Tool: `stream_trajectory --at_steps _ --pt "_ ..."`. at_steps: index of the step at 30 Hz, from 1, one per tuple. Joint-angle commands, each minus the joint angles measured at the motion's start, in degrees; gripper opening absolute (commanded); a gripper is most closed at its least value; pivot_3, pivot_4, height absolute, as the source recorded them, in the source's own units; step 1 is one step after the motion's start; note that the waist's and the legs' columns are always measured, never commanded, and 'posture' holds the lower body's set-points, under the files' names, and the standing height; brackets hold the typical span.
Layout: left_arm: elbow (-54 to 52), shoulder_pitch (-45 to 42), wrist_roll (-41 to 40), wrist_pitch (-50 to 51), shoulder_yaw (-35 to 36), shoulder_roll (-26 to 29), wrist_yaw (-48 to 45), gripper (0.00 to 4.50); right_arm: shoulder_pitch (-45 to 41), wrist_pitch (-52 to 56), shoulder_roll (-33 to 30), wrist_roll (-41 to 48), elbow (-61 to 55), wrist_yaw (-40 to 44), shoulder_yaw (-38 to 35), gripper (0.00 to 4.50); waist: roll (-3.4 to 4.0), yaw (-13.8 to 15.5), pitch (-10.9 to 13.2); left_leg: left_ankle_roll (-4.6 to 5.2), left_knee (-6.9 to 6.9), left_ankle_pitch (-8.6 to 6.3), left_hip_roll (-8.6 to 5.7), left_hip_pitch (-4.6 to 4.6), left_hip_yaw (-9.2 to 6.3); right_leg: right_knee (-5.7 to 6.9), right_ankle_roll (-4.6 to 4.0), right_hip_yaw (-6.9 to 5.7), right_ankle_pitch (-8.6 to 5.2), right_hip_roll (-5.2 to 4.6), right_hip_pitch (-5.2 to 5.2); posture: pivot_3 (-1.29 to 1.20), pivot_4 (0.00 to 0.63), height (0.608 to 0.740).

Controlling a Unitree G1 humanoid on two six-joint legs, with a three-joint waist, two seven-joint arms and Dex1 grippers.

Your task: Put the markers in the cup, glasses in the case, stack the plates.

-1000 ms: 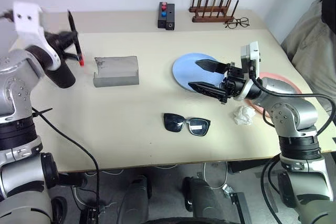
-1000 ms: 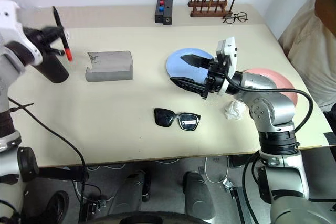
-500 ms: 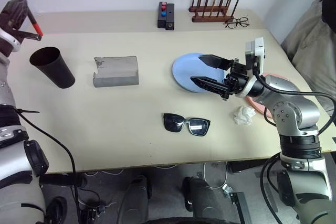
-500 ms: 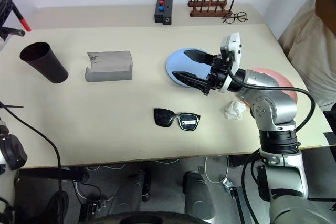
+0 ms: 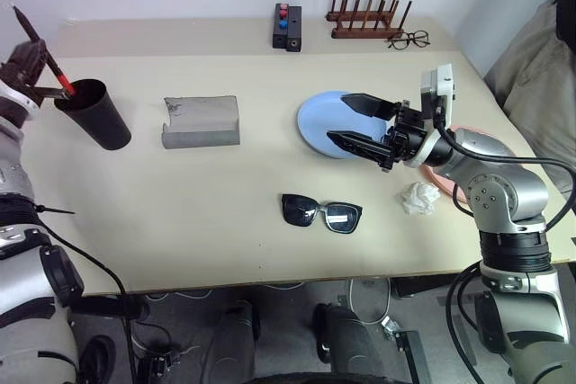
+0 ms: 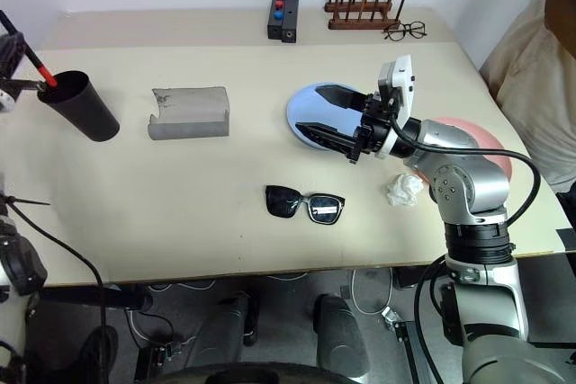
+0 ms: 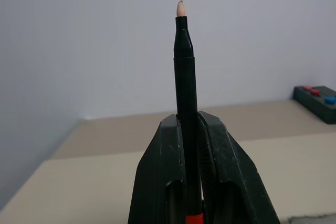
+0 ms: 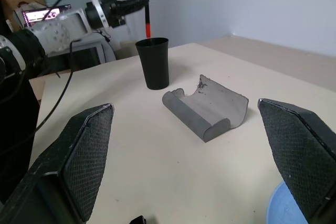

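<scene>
My left gripper [image 5: 31,69] is shut on a black marker [image 7: 185,103] with a red end. It holds the marker upright at the table's far left. The red end is at the near-left rim of the dark tapered cup [image 5: 92,116]; I cannot tell if it is inside. The grey case [image 5: 201,121] lies open beside the cup. My right gripper [image 5: 338,117] stands open high above the light blue plate [image 5: 310,123], holding nothing. The pink plate [image 6: 477,137] lies partly behind that arm. The black sunglasses [image 5: 320,212] lie near the front edge.
A crumpled white paper [image 5: 418,197] lies beside the pink plate. At the back stand a wooden peg rack [image 5: 367,15], clear eyeglasses [image 5: 408,40] and a black box with red and blue buttons [image 5: 286,27]. A person [image 5: 540,51] sits at the right edge.
My left gripper swung the marker out to the left and then moved it towards the cup, so the red end now sits at the cup's rim. The right arm stayed where it was.
</scene>
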Motion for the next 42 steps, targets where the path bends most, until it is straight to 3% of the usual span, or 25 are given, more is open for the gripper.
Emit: stream_trajectory --at_steps 1,3,7,12,13,20,24,26,28,36,42 --pt "-1.1 0.5 -0.7 -1.5 1.2 1.1 0.3 0.06 -0.9 -0.8 -0.8 0.4 -1.4 0.1 -1.4 4.50 0.00 0.0 0.0 0.00 -0.01 0.00 0.00 0.01 0.00 0.00 0.00 0.00 0.00 0.00 0.00 0.00 0.150 0.740" --pt "-0.9 1.0 -0.3 -1.9 1.1 1.1 1.0 0.06 -0.6 -0.7 -0.9 0.4 -1.5 -0.1 -1.5 4.50 0.00 -0.1 0.0 0.00 -0.02 0.00 0.00 0.02 0.00 0.00 0.00 0.00 0.00 0.01 0.00 0.00 0.150 0.740" --pt "-1.8 1.6 -0.6 -1.6 0.7 0.5 1.0 1.74 -0.3 -0.8 -0.9 0.4 -1.9 -0.2 -1.4 4.50 0.00 -0.1 0.0 0.00 -0.02 0.00 0.02 0.02 0.00 0.01 0.00 0.00 0.00 0.01 -0.01 0.00 0.150 0.740" --pt "-4.4 0.4 -1.0 -0.2 0.3 1.0 0.9 4.28 -0.3 -1.1 -0.9 0.1 -1.8 -0.4 -1.4 4.50 0.00 0.1 0.0 0.00 0.00 0.00 0.01 0.00 0.00 0.00 0.00 0.00 0.00 0.00 -0.01 0.00 0.150 0.740" --pt "-5.1 0.2 -1.1 0.2 0.3 1.1 0.8 4.42 -0.3 -1.1 -0.9 0.1 -1.8 -0.4 -1.4 4.50 0.00 0.1 0.0 0.00 0.00 0.00 0.01 0.00 0.01 0.00 0.00 0.00 0.00 0.00 -0.01 0.00 0.150 0.740" --pt "-16.6 -2.1 -4.6 13.3 -5.8 -0.3 -8.2 4.42 -0.2 -1.8 -0.6 -0.1 -1.3 -0.9 -1.6 4.50 0.00 0.1 0.0 0.00 0.00 0.00 0.01 -0.01 0.00 0.00 0.00 0.00 0.00 0.00 0.00 0.00 0.150 0.740" --pt "-18.9 -5.5 -3.0 17.8 -13.7 -1.2 -16.8 4.42 1.5 -3.0 -2.5 -1.3 -0.1 0.2 -2.0 4.50 0.00 0.0 0.0 0.00 0.00 0.00 0.00 0.00 0.01 0.00 0.00 0.01 0.00 0.02 0.00 0.00 0.150 0.740" --pt "-16.8 -6.5 1.3 20.0 -21.9 -0.8 -25.0 4.42 3.6 -6.4 -5.6 -5.2 2.2 1.6 -1.9 4.50 0.01 0.4 0.0 0.00 0.02 0.00 -0.01 -0.01 0.01 0.00 0.00 0.00 0.00 0.03 0.01 0.00 0.150 0.740" --pt "-12.3 -8.3 4.4 16.2 -25.7 -2.3 -28.5 4.42 4.5 -6.6 -7.0 -5.1 2.6 1.6 -3.3 4.50 0.03 0.2 0.0 0.01 0.03 0.00 -0.05 0.03 0.07 -0.05 -0.17 0.07 -0.10 0.01 0.04 0.00 0.150 0.740" --pt "13.2 -17.7 15.3 3.0 -32.7 -9.4 -29.4 4.42 8.9 -5.4 -7.4 -3.7 -2.9 -1.0 -6.3 4.50 0.03 -0.1 0.0 0.11 0.00 -0.06 0.02 -0.03 0.07 -0.01 0.02 0.10 -0.02 0.09 -0.08 0.00 0.150 0.740" --pt "21.9 -20.1 20.6 1.3 -35.3 -12.0 -31.1 4.42 12.0 -4.0 -7.8 -2.4 -6.7 -3.2 -8.0 4.50 0.03 0.0 0.0 0.13 0.07 -0.07 0.00 -0.09 0.07 -0.04 -0.07 0.09 -0.08 0.05 -0.08 0.00 0.150 0.740"
